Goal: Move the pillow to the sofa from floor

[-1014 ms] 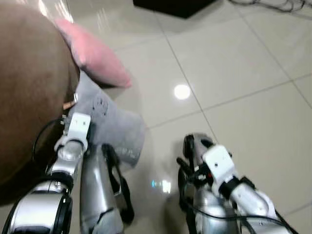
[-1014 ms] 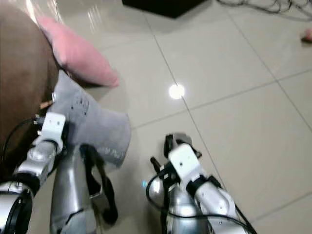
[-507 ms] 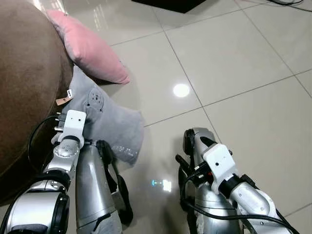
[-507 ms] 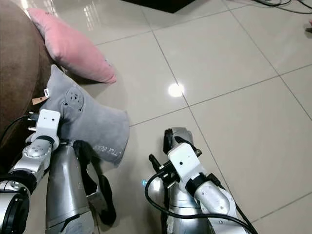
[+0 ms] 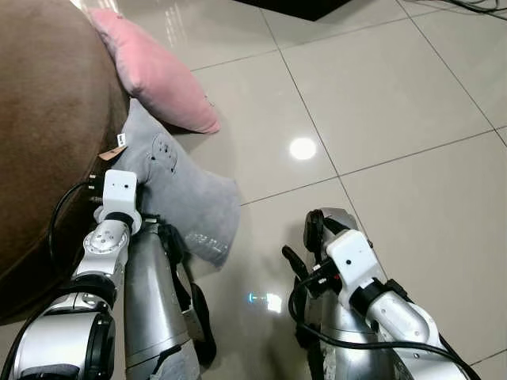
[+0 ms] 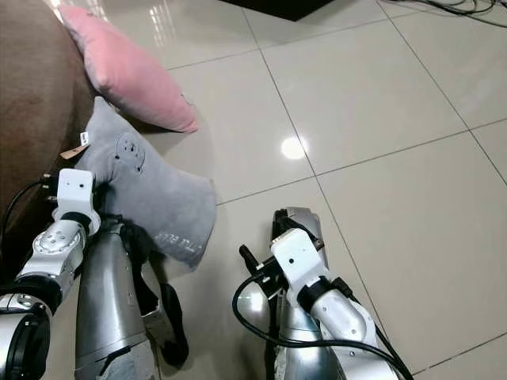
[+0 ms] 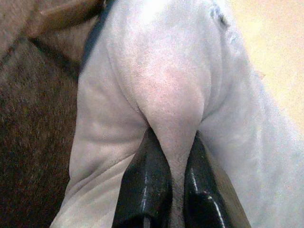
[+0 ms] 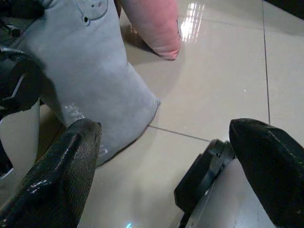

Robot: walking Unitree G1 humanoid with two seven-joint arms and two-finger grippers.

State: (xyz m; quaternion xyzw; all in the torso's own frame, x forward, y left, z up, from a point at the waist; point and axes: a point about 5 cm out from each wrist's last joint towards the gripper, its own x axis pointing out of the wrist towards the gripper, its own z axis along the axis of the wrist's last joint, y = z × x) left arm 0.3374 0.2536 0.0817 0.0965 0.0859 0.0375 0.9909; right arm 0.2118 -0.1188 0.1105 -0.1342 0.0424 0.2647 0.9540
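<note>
Two pillows: grey pillow pinched; pink pillow floored.

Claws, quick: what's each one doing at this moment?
Left claw: shut, pinching a fold of the soft grey fabric pillow.
Right claw: open, holding nothing, low over the glossy beige tiled floor.
</note>
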